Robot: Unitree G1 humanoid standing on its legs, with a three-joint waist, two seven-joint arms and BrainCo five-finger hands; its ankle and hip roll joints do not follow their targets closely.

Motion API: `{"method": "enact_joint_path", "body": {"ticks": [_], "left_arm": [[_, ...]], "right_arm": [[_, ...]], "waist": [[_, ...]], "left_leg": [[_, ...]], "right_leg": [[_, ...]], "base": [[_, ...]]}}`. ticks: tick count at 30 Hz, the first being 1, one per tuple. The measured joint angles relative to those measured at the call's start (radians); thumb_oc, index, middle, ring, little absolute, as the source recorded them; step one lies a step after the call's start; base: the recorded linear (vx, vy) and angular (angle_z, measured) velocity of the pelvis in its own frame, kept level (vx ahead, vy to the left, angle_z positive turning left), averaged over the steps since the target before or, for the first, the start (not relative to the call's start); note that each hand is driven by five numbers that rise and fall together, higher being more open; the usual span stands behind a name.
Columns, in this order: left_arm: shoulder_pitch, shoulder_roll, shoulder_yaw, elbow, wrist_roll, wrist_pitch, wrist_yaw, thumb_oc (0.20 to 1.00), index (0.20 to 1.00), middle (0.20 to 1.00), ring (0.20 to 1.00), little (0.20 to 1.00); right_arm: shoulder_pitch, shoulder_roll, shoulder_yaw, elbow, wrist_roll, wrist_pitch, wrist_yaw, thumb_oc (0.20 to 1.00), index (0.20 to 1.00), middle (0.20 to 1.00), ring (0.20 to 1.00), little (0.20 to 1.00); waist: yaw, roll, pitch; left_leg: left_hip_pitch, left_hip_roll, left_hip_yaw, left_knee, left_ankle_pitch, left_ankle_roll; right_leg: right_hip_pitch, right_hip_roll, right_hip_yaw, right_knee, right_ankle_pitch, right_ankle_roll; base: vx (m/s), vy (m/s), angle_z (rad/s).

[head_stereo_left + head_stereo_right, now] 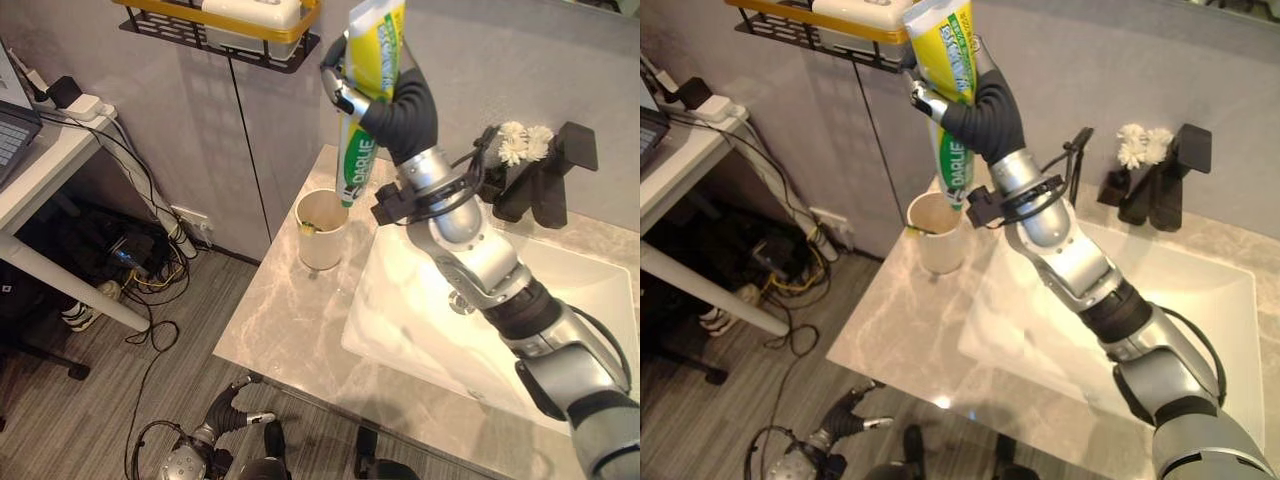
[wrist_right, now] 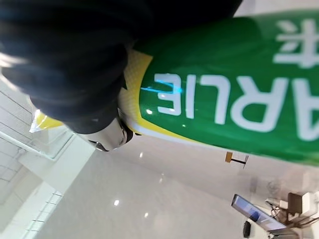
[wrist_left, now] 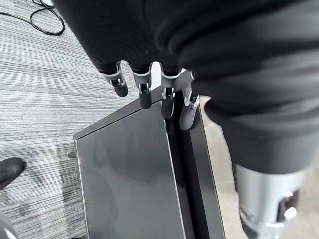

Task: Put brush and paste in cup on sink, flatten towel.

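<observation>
Your right hand [image 1: 375, 85] pinches the paste [image 1: 365, 90] upright, its long axis near vertical, lower end just above the cup [image 1: 322, 228] rim; lower it straight down into the cup.

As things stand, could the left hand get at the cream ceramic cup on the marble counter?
Probably not: the left hand hangs low beside the counter's edge, and the right hand holds the toothpaste tube directly above the cup.
</observation>
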Motion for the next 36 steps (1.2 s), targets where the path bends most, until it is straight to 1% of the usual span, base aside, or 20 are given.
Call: {"method": "enact_joint_path", "body": {"ticks": [5,11,17,20,28,32,36], "left_arm": [[-0.008,-0.016,0.007,0.002,-0.004,0.001,0.0,1.0,1.0,1.0,1.0,1.0],[-0.013,-0.017,0.012,0.001,-0.037,0.001,0.001,1.0,1.0,1.0,1.0,1.0],[-0.016,-0.016,0.014,0.002,-0.038,0.001,0.001,1.0,1.0,1.0,1.0,1.0],[-0.018,-0.016,0.014,0.003,-0.038,0.001,0.001,1.0,1.0,1.0,1.0,1.0],[-0.02,-0.016,0.017,0.003,-0.04,0.001,0.001,1.0,1.0,1.0,1.0,1.0],[-0.022,-0.016,0.017,0.003,-0.041,0.002,0.001,1.0,1.0,1.0,1.0,1.0],[-0.026,-0.017,0.017,0.003,-0.07,0.002,0.001,1.0,1.0,1.0,1.0,1.0]], "right_arm": [[-0.017,0.023,0.001,0.002,-0.002,0.0,-0.004,0.2,0.2,0.2,0.2,0.2],[-0.018,0.047,0.001,0.002,-0.002,0.0,-0.022,0.2,0.2,0.2,0.2,0.2],[-0.018,0.075,0.003,0.025,-0.002,0.0,-0.022,0.2,0.2,0.2,0.2,0.2],[-0.016,0.115,0.006,0.074,-0.002,0.004,-0.024,0.2,0.2,0.2,0.2,0.2],[-0.014,0.12,0.01,0.077,-0.002,0.012,-0.023,0.2,0.2,0.2,0.2,0.2],[-0.014,0.137,0.01,0.078,-0.002,0.016,-0.023,0.2,0.2,0.2,0.2,0.2],[-0.004,0.145,0.01,0.082,-0.002,0.025,-0.021,0.2,0.2,0.2,0.2,0.2]], "waist": [[0.003,0.011,0.004],[0.003,0.019,0.007],[0.007,0.019,0.007],[0.007,0.02,0.008],[0.014,0.02,0.008],[0.016,0.02,0.008],[0.02,0.02,0.008]], "left_leg": [[-0.01,0.0,-0.007,0.0,0.002,-0.001],[-0.023,0.0,-0.005,0.0,0.002,-0.001],[-0.024,0.0,-0.006,0.0,0.002,-0.001],[-0.025,0.001,-0.004,0.0,0.003,-0.001],[-0.028,0.002,-0.003,0.0,0.002,-0.002],[-0.028,0.002,-0.002,0.0,0.002,-0.002],[-0.028,0.002,-0.002,0.0,0.002,-0.002]], "right_leg": [[-0.006,0.0,-0.006,0.0,0.0,0.0],[-0.02,0.0,-0.005,0.0,0.0,0.0],[-0.02,0.001,-0.005,0.0,0.0,0.0],[-0.021,0.001,-0.004,0.0,0.0,0.0],[-0.026,0.002,-0.003,0.0,0.0,0.0],[-0.026,0.002,-0.003,0.0,0.0,0.0],[-0.026,0.002,-0.003,0.0,0.0,0.0]], "base": [[-0.01,0.003,0.04],[0.0,0.0,0.0],[0.0,0.0,0.0],[0.0,0.0,0.0],[0.0,0.0,0.0],[0.0,0.0,0.0],[0.0,0.0,0.0]]}}
